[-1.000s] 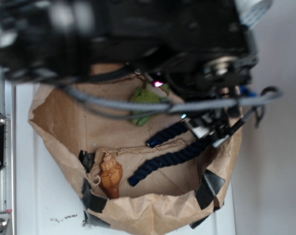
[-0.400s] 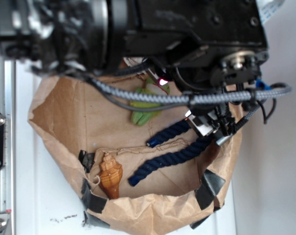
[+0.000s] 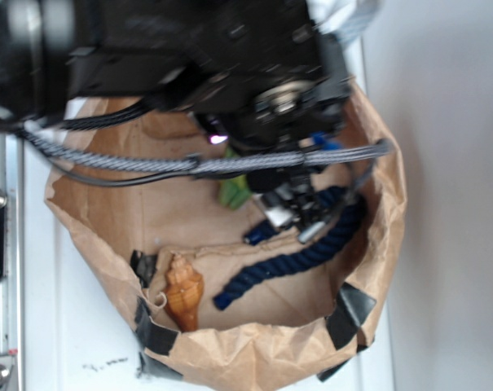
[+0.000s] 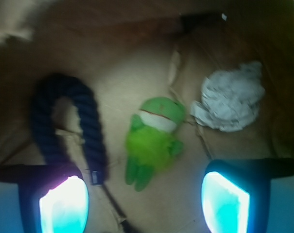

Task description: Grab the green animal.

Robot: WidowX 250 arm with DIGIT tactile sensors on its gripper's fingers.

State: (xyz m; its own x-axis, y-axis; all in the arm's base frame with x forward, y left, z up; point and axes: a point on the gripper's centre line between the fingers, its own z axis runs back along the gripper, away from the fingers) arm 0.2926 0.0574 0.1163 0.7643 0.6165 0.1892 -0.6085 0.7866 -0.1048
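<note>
The green animal [image 4: 155, 138] lies on brown paper in the wrist view, its pale head with a red mouth line toward the top and its stubby legs toward the bottom. In the exterior view only a lime-green scrap of the green animal [image 3: 233, 192] shows under the arm. My gripper [image 4: 144, 203] hangs above it, open, with its two glowing pads [image 4: 64, 206] far apart. The toy's legs lie just past the gap between the pads, and nothing is held. In the exterior view the gripper [image 3: 293, 213] points down into the paper basin.
A dark blue rope [image 4: 69, 124] curves to the toy's left, also visible as the rope [image 3: 291, 257]. A whitish ridged lump [image 4: 232, 99] lies to its right. An orange-brown seashell [image 3: 183, 292] sits near the front. Crumpled brown paper walls [image 3: 376, 244] ring the area.
The arm and gripper have shifted left across the basin, now covering most of the green animal in the exterior view. The rope and seashell stay put.
</note>
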